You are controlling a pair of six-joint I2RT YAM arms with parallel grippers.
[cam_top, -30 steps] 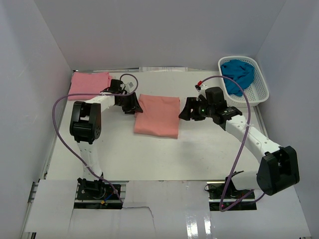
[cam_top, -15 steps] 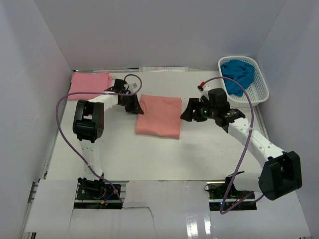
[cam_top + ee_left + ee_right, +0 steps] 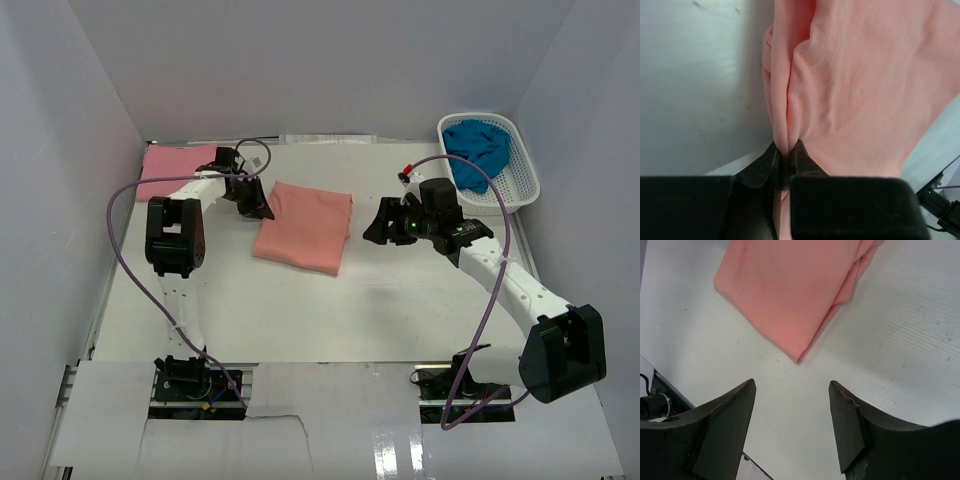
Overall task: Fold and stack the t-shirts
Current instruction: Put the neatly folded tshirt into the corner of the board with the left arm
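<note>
Cloth is bunching into a tight ridge where the left gripper [image 3: 785, 152] is clamping the left edge of the folded salmon-orange shirt [image 3: 303, 225]. That grip is probably serving to drag the whole bundle rather than to make another fold. The shirt is lying mid-table, slightly skewed. The right gripper [image 3: 791, 386] is hovering with its jaws spread and nothing between them, just right of the shirt's right edge and not touching the cloth, apparently leaving the pull to one arm. A folded pink shirt [image 3: 180, 160] is resting in the far left corner, likely acting as the base of the stack. The teal shirt [image 3: 478, 150] is sitting crumpled in the white basket [image 3: 527, 190] at the far right, not yet folded.
</note>
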